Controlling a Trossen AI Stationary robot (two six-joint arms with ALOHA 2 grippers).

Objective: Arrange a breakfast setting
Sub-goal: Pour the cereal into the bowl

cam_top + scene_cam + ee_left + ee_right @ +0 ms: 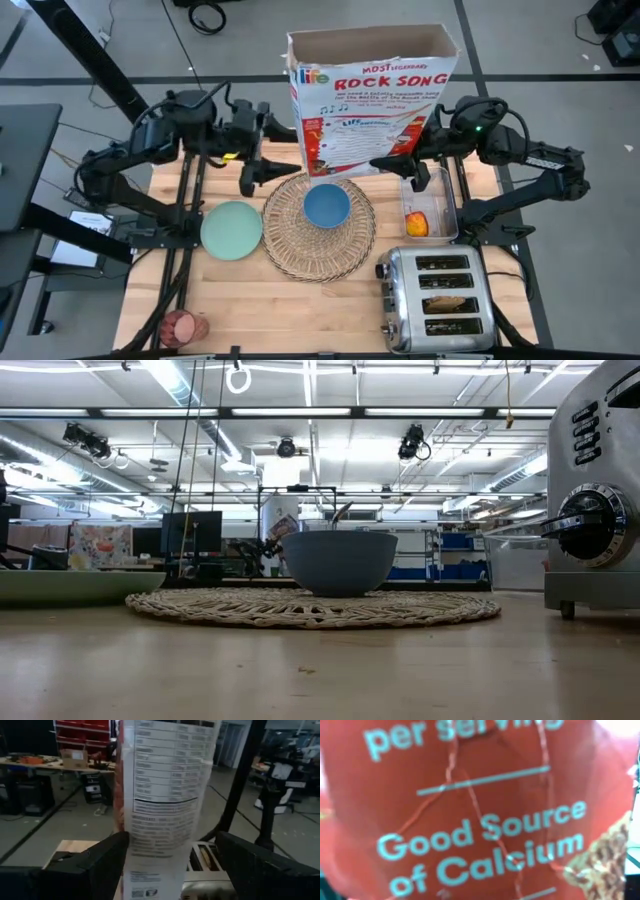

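Note:
A tall cereal box (370, 105) with an open top is at the table's far middle. My right gripper (400, 170) is shut on it from the right. My left gripper (262, 155) stands open just left of the box. In its wrist view the box's narrow side panel (165, 795) shows between the spread fingers (95, 865), with a gap to it in the high view. A blue bowl (327, 205) sits on the round woven placemat (300, 250). The mint-green plate (231, 230) lies on the table left of the mat. My right gripper holds the cereal box low at its right edge (430, 150), coming level from the table's right side. One dark finger (390, 162) lies over the printed front face. In the wrist view the red box face (480, 830) fills the picture and hides the fingers.
A clear tray (447, 200) with an apple (416, 224) stands right of the mat. A silver toaster (440, 298) with toast (447, 303) in a slot is at the near right. A glass of pink drink (183, 327) stands at the near left corner.

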